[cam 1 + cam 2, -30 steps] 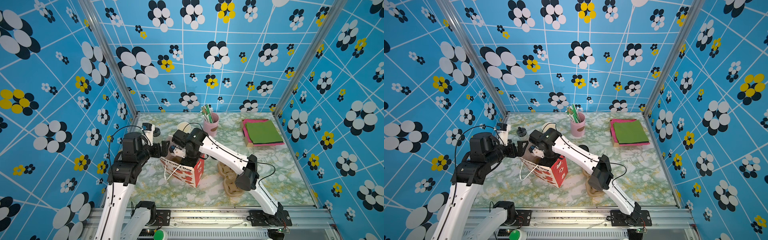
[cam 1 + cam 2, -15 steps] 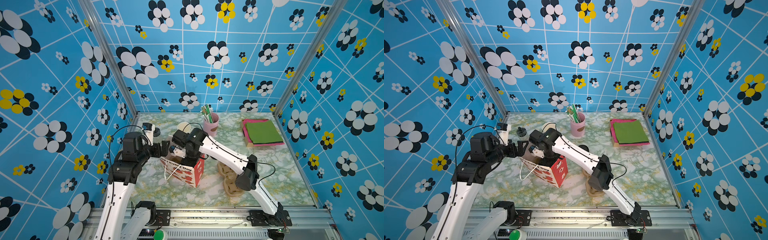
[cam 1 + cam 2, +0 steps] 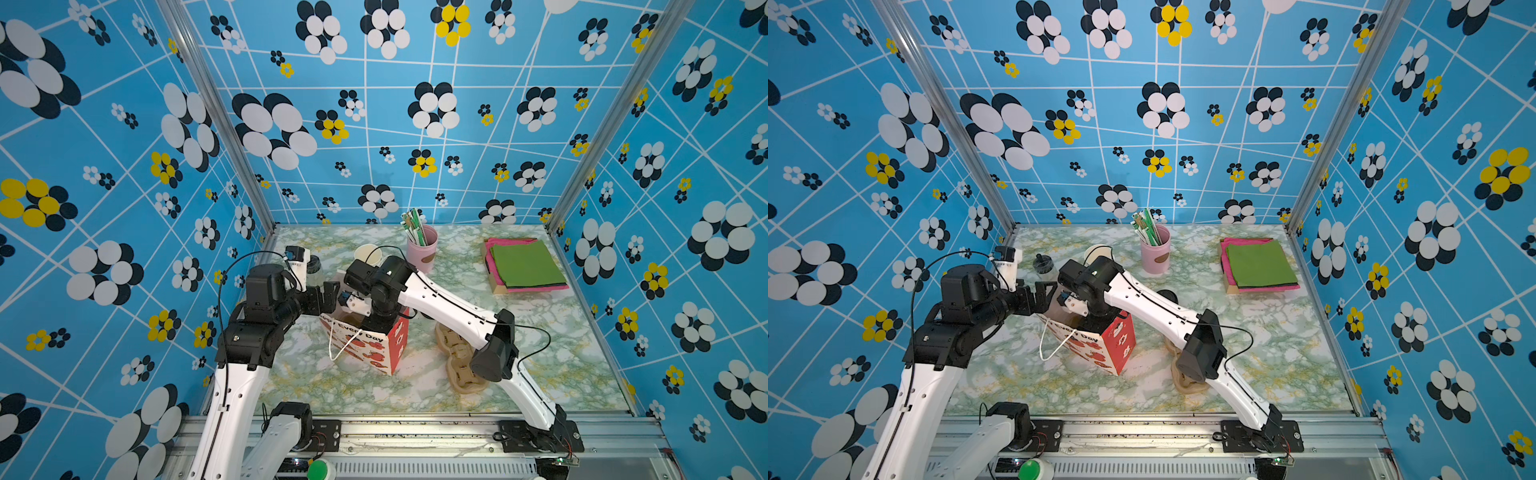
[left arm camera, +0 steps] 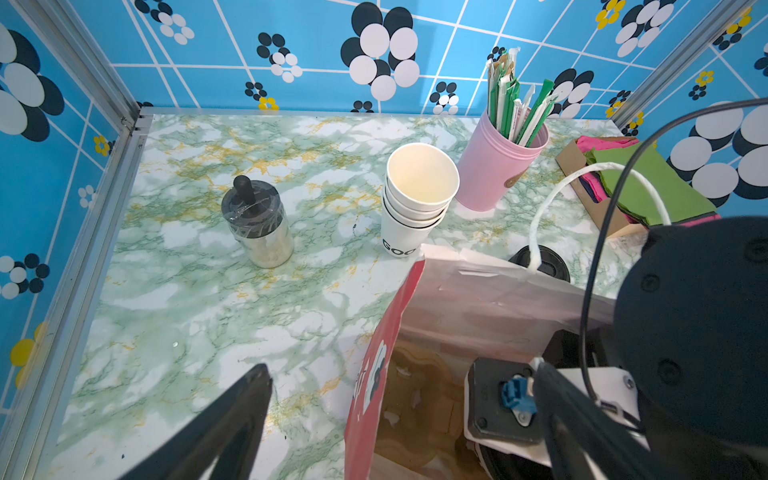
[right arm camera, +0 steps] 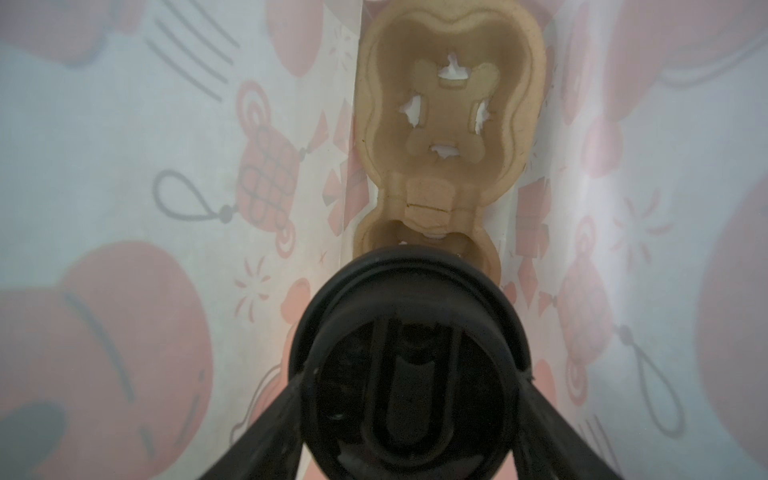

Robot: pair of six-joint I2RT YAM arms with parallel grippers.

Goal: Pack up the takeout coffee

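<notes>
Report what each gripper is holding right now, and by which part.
Right gripper grips the takeout coffee by the sides of its black lid, inside the paper bag. Left gripper is open, holding nothing.

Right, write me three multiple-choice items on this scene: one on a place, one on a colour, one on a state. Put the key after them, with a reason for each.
1. Where is the right claw?
A. inside the paper bag
B. over the napkins
C. beside the jar

2. What colour is the tumbler that holds the straws?
A. green
B. pink
C. white

3. How does the left claw stand?
A. shut on the bag's handle
B. shut on a cup
C. open

Key:
1 A: the right wrist view shows bag walls all round it, with the takeout coffee in its grip.
2 B: it is pink in both top views.
3 C: its jaws stand wide apart.
</notes>
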